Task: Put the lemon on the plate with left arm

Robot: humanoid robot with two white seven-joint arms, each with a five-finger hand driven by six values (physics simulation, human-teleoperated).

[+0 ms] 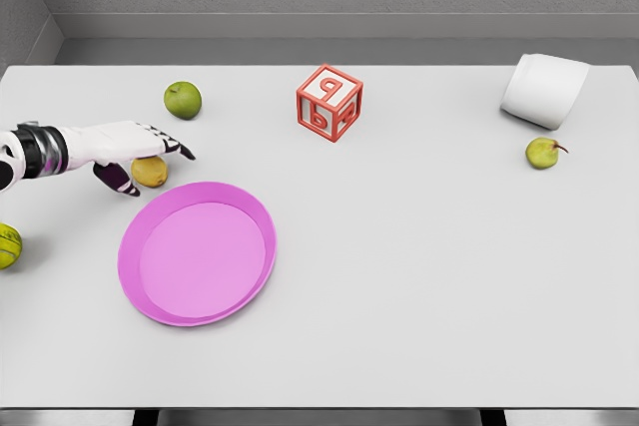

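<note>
I see the lemon (152, 172) lying on the white table (419, 276), just beyond the far-left rim of the pink plate (197, 253) and not on it. It is small and yellow, and part of it is covered by the left hand (125, 152), which reaches in from the left edge. The fingers (172, 145) stretch over the top of the fruit, dark tips pointing right, while the thumb (118, 180) curls down on the near-left side of it. From my view the hand is cupped around the lemon and touching it, but I cannot tell whether the grip is truly closed on it. The lemon appears to rest on the table surface.

The plate sits empty, near the lemon, its rim close to the thumb. A green apple (183, 100) lies just beyond the hand, toward the far edge. At the left border, cut off by the frame, I see a yellow-green ball-like fruit (8, 245). Farther right, a red letter cube (328, 103) stands near the middle of the far side. Well to the right, a white cup (544, 90) lies tipped on its side, with a green pear (543, 153) just in front of it.
</note>
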